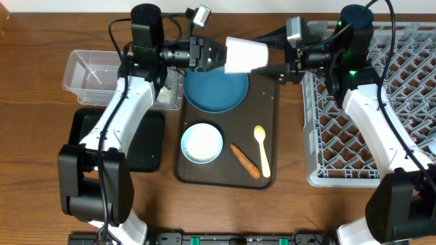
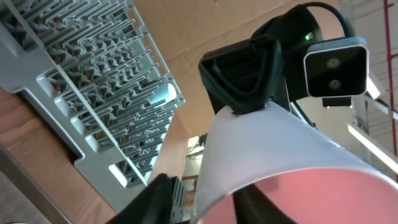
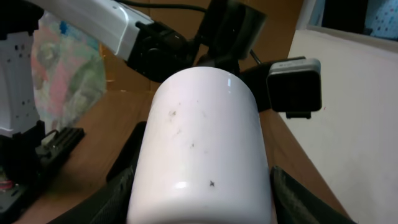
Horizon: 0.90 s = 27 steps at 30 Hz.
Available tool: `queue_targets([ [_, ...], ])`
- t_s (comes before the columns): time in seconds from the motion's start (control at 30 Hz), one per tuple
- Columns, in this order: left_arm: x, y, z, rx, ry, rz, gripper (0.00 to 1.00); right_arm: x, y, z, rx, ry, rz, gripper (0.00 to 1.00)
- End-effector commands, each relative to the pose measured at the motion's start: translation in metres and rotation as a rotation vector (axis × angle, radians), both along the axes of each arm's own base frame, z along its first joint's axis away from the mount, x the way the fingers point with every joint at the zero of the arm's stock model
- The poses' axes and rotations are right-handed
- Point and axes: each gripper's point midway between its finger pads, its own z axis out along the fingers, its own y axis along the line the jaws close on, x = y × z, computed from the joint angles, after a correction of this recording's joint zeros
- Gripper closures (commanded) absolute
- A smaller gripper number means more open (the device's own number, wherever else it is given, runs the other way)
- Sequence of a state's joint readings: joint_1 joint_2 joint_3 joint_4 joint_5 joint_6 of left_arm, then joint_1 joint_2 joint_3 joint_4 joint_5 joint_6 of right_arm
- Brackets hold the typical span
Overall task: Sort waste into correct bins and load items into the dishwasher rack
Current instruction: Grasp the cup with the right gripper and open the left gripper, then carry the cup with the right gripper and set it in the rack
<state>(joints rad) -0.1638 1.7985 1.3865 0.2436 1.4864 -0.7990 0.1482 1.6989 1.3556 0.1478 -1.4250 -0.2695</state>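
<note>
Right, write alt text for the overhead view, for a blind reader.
Two robot arms meet at a pale cup held sideways over a brown tray. On the tray: a dark blue bowl, a small bowl of rice, a carrot, a yellow spoon.

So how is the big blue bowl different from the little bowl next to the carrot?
The big blue bowl is much wider than the little bowl. The big bowl is dark blue, while the little bowl has a pale rim and looks white inside. The cup held up above hides part of the big bowl, but the little bowl shows fully. Both are round and sit upright on the brown tray.
</note>
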Motion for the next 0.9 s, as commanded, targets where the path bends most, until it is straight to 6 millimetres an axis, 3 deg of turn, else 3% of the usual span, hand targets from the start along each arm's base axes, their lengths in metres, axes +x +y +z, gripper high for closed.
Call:
queue_targets([
  [0.0, 0.003, 0.004, 0.002, -0.002, -0.078, 0.008, 0.62, 0.011, -0.002, -0.001, -0.012, 0.068, -0.057, 0.53],
  [0.13, 0.017, 0.012, -0.013, 0.036, -0.064, 0.093, 0.62, 0.028, -0.005, -0.015, -0.047, 0.195, -0.175, 0.51],
  [0.23, 0.029, 0.021, -0.031, 0.093, -0.025, 0.182, 0.62, 0.042, -0.01, -0.03, -0.086, 0.256, -0.276, 0.57],
  [0.4, 0.045, 0.046, -0.08, 0.288, 0.049, 0.349, 0.62, 0.071, -0.029, -0.058, -0.165, 0.375, -0.509, 0.69],
  [0.53, 0.045, 0.068, -0.116, 0.456, 0.103, 0.433, 0.62, 0.081, -0.048, -0.072, -0.205, 0.431, -0.621, 0.75],
  [0.7, 0.03, 0.09, -0.133, 0.624, 0.133, 0.479, 0.62, 0.087, -0.082, -0.083, -0.243, 0.542, -0.749, 0.81],
  [0.87, 0.012, 0.12, -0.129, 0.829, 0.072, 0.551, 0.62, 0.093, -0.144, -0.089, -0.348, 0.648, -0.997, 0.85],
])
